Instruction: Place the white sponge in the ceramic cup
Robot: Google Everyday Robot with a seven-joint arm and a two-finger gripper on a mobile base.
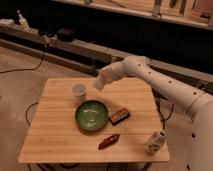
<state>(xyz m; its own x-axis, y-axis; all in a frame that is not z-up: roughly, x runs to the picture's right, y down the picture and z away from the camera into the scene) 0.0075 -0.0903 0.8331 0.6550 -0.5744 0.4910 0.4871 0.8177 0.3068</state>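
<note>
We're mid-carry: gripper (98,83) clamped on the white sponge (96,85), raised near the table's (60,140) far edge just right of the ceramic cup (79,91); next, shift left over the cup and release.

Light: dim, warm | Background: dark, shadowed | Focus: soft blur throughout | Glare: faint sheen on table (60,135)

1 raised view faces down at table (60,145), gripper (98,84) mid-frame

The end effector (99,82), closed on the white sponge (97,84), hangs just right of the ceramic cup (79,91).
</note>
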